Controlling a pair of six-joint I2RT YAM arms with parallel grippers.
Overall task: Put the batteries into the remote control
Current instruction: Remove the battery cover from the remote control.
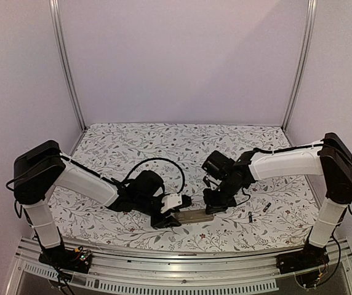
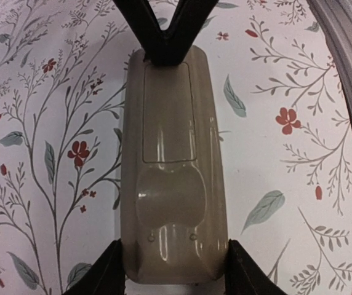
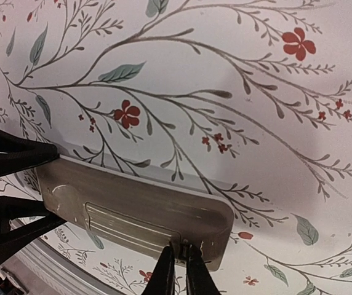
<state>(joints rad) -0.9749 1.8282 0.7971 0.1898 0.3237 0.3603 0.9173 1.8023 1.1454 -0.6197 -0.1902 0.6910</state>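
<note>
Remote control (image 2: 173, 184) lies back-up: glossy, stiff, likely light and slippery. Left hand (image 2: 175, 265) pinches its long sides. Right hand (image 3: 179, 263), pressed together, tips at battery cover (image 2: 167, 110). Hold by the sides.

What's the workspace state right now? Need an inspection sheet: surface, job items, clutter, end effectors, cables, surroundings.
Surface: floral-print cloth, lying flat.
Job's things: remote control lies back up with its battery cover closed; two batteries lie loose on the cloth, apart from the remote, on the right arm's side.
Clutter: nothing seen.
End effectors: left end effector clamps the remote's sides at one end; right end effector is shut, its tips at the remote's opposite end.
Cables: a black cable loops over the left wrist; another runs along the right arm.
Surroundings: plain walls, metal frame posts, rail at the near edge.
</note>
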